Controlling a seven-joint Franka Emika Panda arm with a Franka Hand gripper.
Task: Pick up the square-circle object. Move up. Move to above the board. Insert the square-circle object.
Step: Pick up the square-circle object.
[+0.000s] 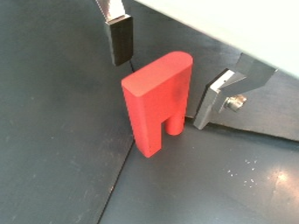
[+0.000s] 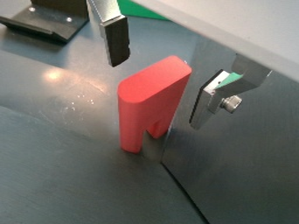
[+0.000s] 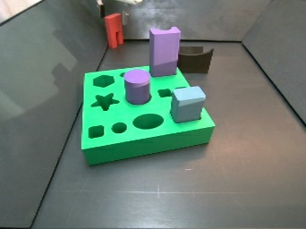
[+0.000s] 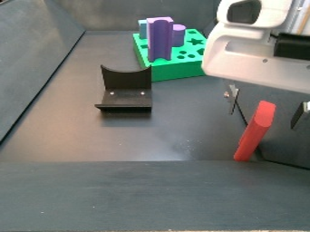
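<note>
Red-orange square-circle object [image 1: 156, 101] is seen upright on the dark floor, well apart from the green board [image 3: 143, 134]. Gripper [image 2: 163, 66] is positioned around it with jaws wide open, fingers [image 1: 118, 39] flanking the block's top on both sides without touching; nothing is held.

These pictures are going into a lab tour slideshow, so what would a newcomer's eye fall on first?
Probably the red-orange square-circle object, standing upright on the dark floor between the open fingers of the end effector, untouched in both wrist views. Next comes the bright-green board, away from the block in a side view, already carrying a tall purple block, a purple cylinder and a grey-blue block. The dark fixture stands off to one side.
</note>
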